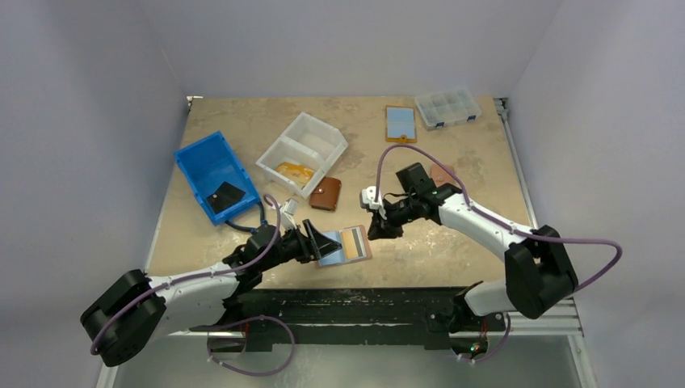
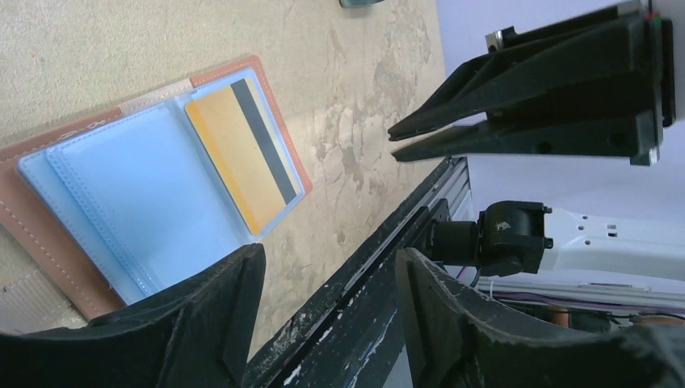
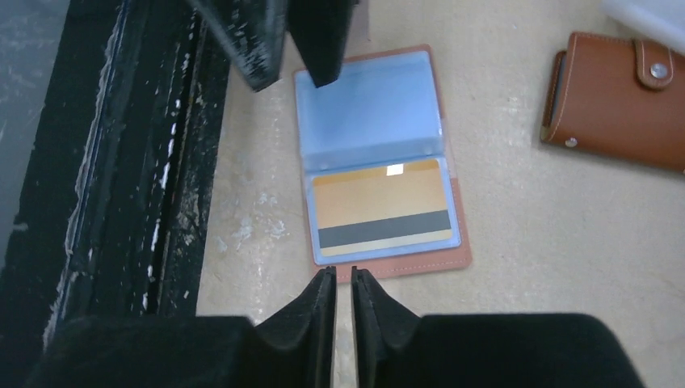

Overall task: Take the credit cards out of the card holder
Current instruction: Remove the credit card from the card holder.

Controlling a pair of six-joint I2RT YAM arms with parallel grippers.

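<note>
While the card holder lay spread open on the table close to its near edge, between the two arms, the job of emptying it looked barely begun; an orange credit card with a dark stripe sat fully inside the clear blue sleeve of the panel nearer the right arm, no edge of it drawn out; the other panel showed only pale blue sleeves, and whether they held further cards could not be told; the left tool stood wide at that blue end of the holder, nothing between its fingers, and whether it touched the cover could not be made out; the right tool was poised just off the card end, its jaws drawn almost together with only a slit between and nothing in them; no loose card lay beside the holder; farther back on the table were a closed brown wallet, a blue bin, a white bin, a clear compartment box and a flat blue-faced rectangle with an orange border, too small to identify; by the look of it, every step was yet to do: pinning the holder, catching the card's edge at the sleeve mouth, sliding it free, then checking the other sleeves.
</note>
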